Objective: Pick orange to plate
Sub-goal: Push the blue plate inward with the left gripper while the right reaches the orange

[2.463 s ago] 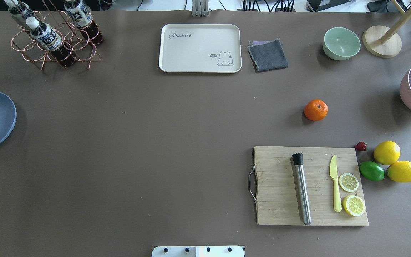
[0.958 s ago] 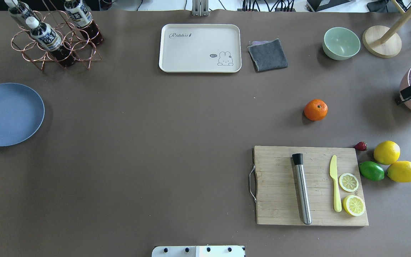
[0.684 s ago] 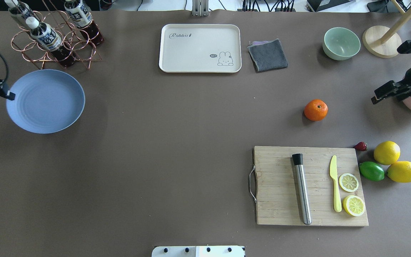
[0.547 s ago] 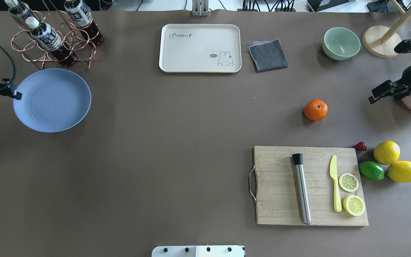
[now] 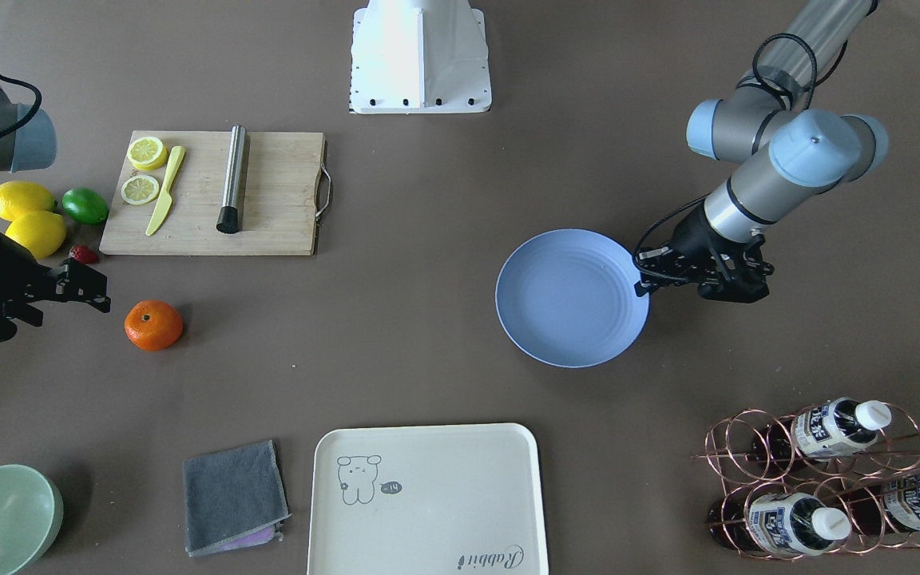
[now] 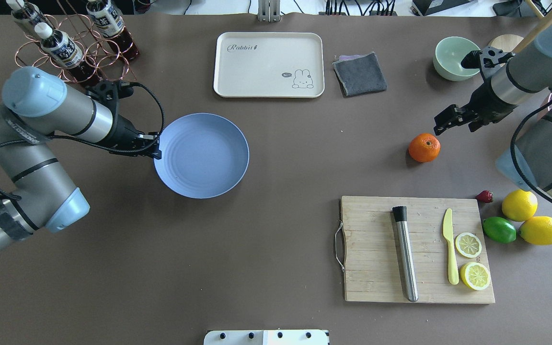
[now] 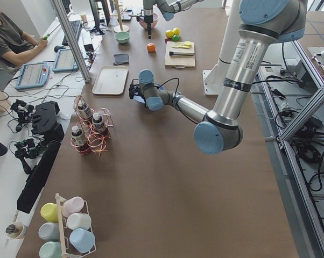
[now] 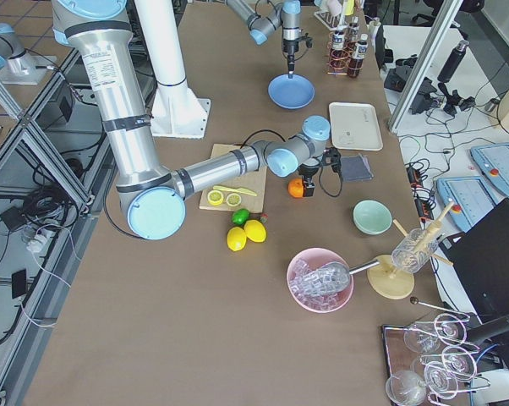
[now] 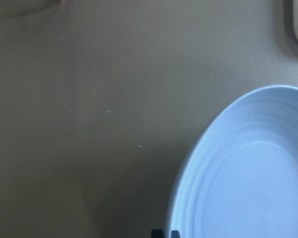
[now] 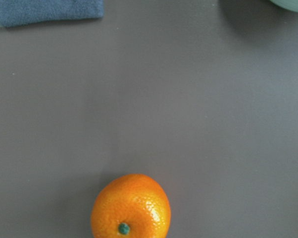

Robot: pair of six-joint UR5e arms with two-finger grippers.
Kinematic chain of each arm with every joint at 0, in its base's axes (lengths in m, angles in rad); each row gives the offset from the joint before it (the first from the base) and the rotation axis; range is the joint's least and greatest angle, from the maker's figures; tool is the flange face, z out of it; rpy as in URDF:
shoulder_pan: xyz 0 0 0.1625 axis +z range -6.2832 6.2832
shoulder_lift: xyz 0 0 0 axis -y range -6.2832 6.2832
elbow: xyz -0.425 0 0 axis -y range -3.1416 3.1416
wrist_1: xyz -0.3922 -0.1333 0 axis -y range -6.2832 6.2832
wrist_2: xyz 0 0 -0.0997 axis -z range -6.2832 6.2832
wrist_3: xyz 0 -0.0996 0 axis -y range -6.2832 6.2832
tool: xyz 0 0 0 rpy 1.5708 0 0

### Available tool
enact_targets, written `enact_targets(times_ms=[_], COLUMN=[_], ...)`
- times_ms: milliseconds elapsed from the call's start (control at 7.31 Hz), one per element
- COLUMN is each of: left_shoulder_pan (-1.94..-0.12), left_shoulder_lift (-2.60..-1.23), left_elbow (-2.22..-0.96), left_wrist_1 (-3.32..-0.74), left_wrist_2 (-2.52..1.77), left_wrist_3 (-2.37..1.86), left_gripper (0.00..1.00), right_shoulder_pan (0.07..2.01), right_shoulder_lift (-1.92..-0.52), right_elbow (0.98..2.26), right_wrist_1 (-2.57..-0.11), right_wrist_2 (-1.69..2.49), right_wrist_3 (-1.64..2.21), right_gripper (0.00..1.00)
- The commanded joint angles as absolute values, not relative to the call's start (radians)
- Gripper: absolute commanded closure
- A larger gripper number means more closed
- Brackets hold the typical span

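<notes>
The orange (image 6: pixel 424 147) rests on the brown table, right of centre, also seen in the front view (image 5: pixel 154 325). My right gripper (image 6: pixel 454 125) hovers open just beyond and to the right of it, touching nothing; its wrist view has the orange (image 10: pixel 130 207) at the bottom edge, stem dimple showing. The pale blue plate (image 6: pixel 201 155) lies left of centre. My left gripper (image 6: pixel 156 152) is shut on its left rim, which appears in the left wrist view as the plate (image 9: pixel 248 173) with dark fingertips at the bottom edge.
A wooden cutting board (image 6: pixel 376 249) with a steel muddler, yellow knife and lemon slices lies near the orange. Two lemons (image 6: pixel 519 205), a lime (image 6: pixel 499 229) and a strawberry sit to its right. Cream tray (image 6: pixel 269 64), grey cloth (image 6: pixel 360 73), green bowl (image 6: pixel 451 57) and bottle rack (image 6: pixel 72 45) line the far edge.
My left arm has carried the plate rightward from the table's left edge toward the middle. My right arm has come in from the right edge toward the orange, which has stayed put.
</notes>
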State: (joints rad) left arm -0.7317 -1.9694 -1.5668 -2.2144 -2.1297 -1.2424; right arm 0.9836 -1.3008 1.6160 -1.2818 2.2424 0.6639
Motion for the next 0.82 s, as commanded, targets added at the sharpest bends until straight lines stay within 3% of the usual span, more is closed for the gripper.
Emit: enact_targets(times_ms=[0,684], left_shoulder_pan=[-0.596,-0.526], left_shoulder_lift=[-2.045,-2.088], left_elbow=[-1.566,-1.566], left_wrist_1=[-2.209,-2.178], left_wrist_2=[-2.015,-1.959], left_wrist_3=[-1.327,-1.348], left_gripper=[1.00,1.00], right_shoulder_pan=[0.915,0.868], right_shoulder_lift=[-1.279,-1.267], right_elbow=[1.602,1.540], right_wrist_1=[-1.259,-1.259], right_wrist_2=[2.172,2.131], right_wrist_3=[0.710,0.710], right_gripper=[0.00,0.02])
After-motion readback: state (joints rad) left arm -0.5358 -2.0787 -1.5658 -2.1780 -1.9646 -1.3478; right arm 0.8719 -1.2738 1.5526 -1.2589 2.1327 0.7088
